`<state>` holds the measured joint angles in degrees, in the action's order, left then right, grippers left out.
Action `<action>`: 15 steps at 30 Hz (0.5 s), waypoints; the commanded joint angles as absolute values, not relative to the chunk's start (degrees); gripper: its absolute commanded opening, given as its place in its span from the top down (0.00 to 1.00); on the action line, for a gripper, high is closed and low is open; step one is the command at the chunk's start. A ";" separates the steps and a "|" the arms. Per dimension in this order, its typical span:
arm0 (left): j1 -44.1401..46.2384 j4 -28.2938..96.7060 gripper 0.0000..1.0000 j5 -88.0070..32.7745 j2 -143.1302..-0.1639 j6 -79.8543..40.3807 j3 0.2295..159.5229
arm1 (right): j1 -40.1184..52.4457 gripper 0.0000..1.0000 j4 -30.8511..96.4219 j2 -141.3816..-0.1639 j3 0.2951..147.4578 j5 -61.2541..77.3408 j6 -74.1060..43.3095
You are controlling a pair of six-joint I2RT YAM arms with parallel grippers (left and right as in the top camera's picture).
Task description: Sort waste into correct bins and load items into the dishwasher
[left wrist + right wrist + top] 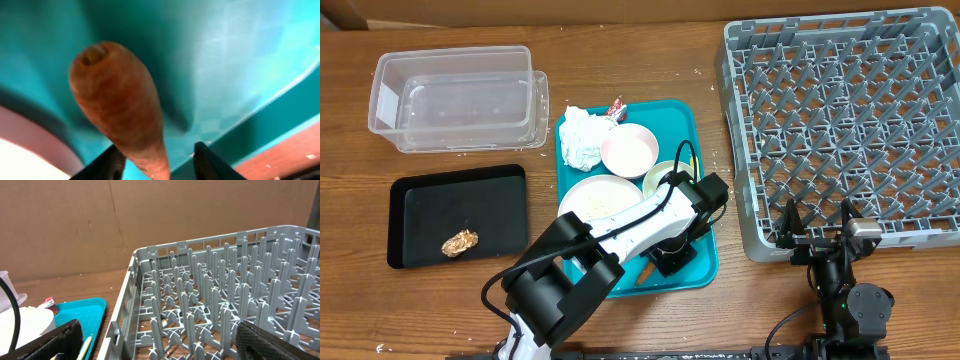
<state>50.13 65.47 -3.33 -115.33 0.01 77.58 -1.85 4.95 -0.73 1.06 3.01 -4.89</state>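
My left gripper [670, 258] is down over the front of the teal tray [703, 272]. In the left wrist view an orange carrot piece [120, 105] lies on the tray, its narrow end between the open jaws [156, 152]. The left finger touches it and the right finger stands apart. On the same tray are a white plate [598, 200] with rice, a pink plate [629, 150], a green cup [660, 178], a crumpled napkin [582, 138] and a red-and-white wrapper [617, 110]. My right gripper [817, 225] stands wide open at the front edge of the grey dish rack [840, 120], holding nothing.
A clear tub [460, 95] stands at the back left. In front of it a black tray [420, 215] holds a brown food chunk [460, 242]. The right wrist view shows the rack's pegs [225, 295] and a pale yellow handle [86, 347] on the teal tray.
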 commanded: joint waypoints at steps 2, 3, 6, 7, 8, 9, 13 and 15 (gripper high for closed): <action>50.33 66.59 0.49 -6.96 -116.14 -0.03 77.43 | -1.89 0.00 4.62 -0.16 0.47 3.11 -4.67; 50.33 66.81 0.48 -6.94 -116.14 -0.01 77.43 | -1.89 0.00 4.60 -0.16 0.47 3.11 -4.67; 50.33 67.00 0.48 -6.92 -116.14 -0.01 77.43 | -1.89 0.00 4.60 -0.16 0.47 3.11 -4.67; 50.33 67.00 0.49 -6.92 -116.14 -0.01 77.43 | -1.89 0.00 4.62 -0.16 0.47 3.11 -4.67; 50.33 66.98 0.49 -6.90 -116.14 -0.01 77.43 | -1.89 0.00 4.60 -0.16 0.47 3.11 -4.67; 50.33 66.98 0.50 -6.90 -116.14 -0.01 77.43 | -1.89 0.00 4.60 -0.16 0.47 3.11 -4.67; 50.33 67.00 0.56 -6.94 -116.14 -0.91 77.43 | -1.89 0.00 4.60 -0.16 0.47 3.11 -4.67; 50.35 67.05 0.61 -6.92 -116.14 -1.43 77.43 | -1.89 0.00 4.60 -0.16 0.47 3.11 -4.67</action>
<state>50.17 66.85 -5.87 -115.33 -0.43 77.58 -1.85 4.97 -0.73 1.06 3.01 -4.86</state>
